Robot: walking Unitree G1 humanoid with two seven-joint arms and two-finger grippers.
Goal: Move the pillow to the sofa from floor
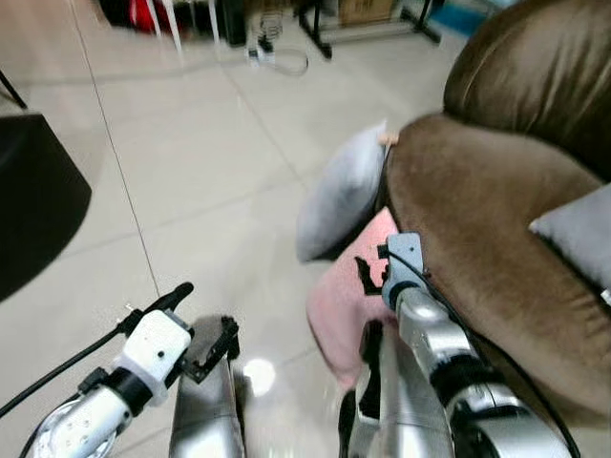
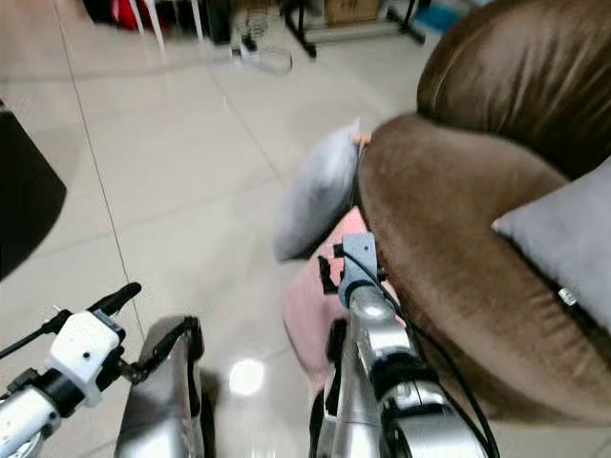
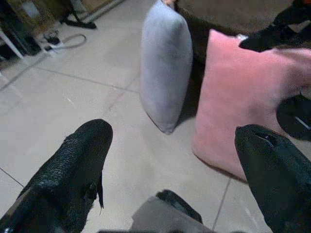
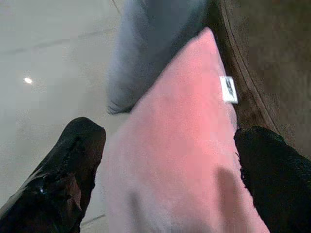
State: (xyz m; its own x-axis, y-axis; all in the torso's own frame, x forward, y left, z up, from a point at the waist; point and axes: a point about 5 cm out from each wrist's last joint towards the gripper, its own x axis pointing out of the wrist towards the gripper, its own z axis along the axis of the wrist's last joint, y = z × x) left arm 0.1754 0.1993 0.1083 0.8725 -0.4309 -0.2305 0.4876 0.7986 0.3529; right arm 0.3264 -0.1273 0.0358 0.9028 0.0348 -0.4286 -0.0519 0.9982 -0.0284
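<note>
My right gripper [image 4: 165, 170], fingers apart, hangs over the pink pillow [image 4: 184, 145], which stands on the tiled floor [image 1: 210, 191] against the brown sofa [image 1: 477, 219]. Beside it leans a grey pillow [image 1: 342, 196]. My left gripper [image 3: 175, 160] hovers open, well apart.

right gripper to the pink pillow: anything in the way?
Nothing visible. The right gripper is open, fingers either side of the pink pillow leaning on the brown sofa. The grey pillow stands just beyond it, not between. The left gripper is open over bare floor.
</note>
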